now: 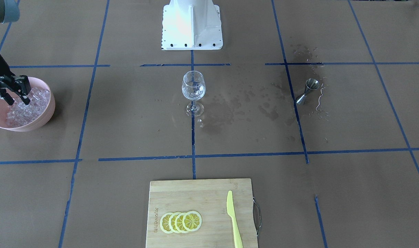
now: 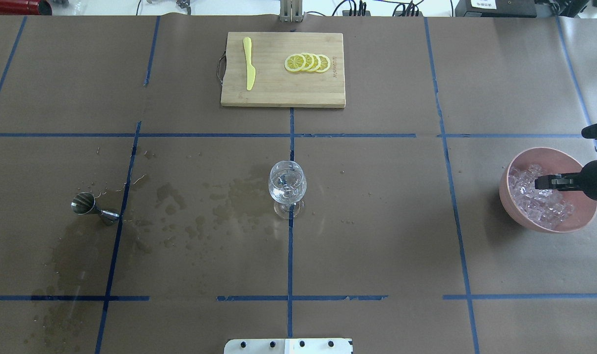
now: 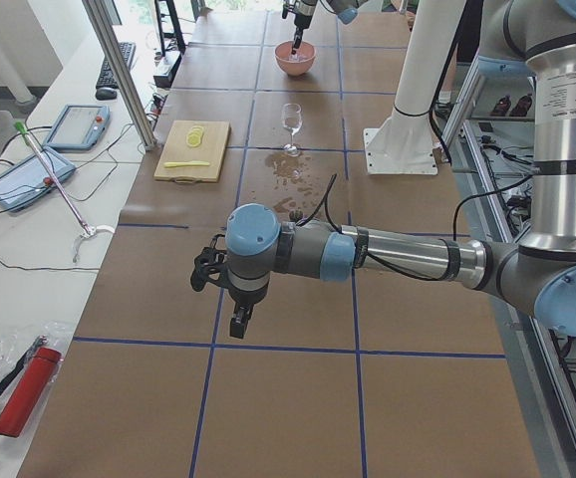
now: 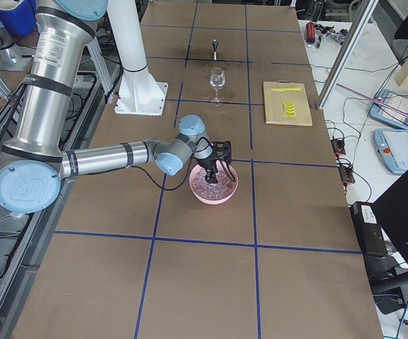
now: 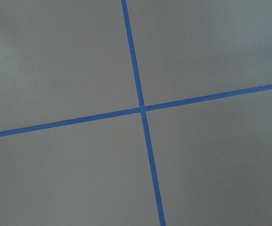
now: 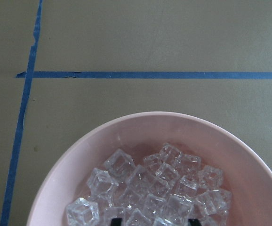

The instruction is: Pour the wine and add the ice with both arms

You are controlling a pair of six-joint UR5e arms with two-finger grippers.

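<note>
1. Front-facing view: makes out burnt-in lettering on the cutting board (image 1: 156,219), too small to read. Finds the right tool (image 1: 18,101) down in the pink bowl (image 1: 45,117), fingers spread apart, tips above the ice (image 1: 30,110). Counts one wine glass (image 1: 193,86) mid-table holding a little clear wine (image 1: 193,94), one steel jigger (image 1: 307,90), four lemon slices (image 1: 181,221) and one yellow knife (image 1: 233,217). Places wet stains (image 1: 230,106) on the table (image 1: 126,120) between wine glass and jigger.
2. Overhead view: sets the pink bowl at the robot's far right, well apart from the wine glass, with the right tool over the ice.
3. Exterior left: shows the left tool (image 3: 240,324) on the left arm (image 3: 408,257), hanging above bare table, well apart from wine and ice. Cannot tell fingers apart or together. Spots a printed label (image 3: 565,95) on the upright segment, unreadable.
4. Exterior right: follows the right arm (image 4: 105,159) to the pink bowl, tool tips above the ice.
5. Left wrist: gives only table and two crossing blue tape lines (image 5: 143,109).
6. Right wrist: looks into the pink bowl at many heaped cubes, beyond sure counting. Catches two dark fingertips (image 6: 117,221) at the bottom edge, apart, cubes beneath.
</note>
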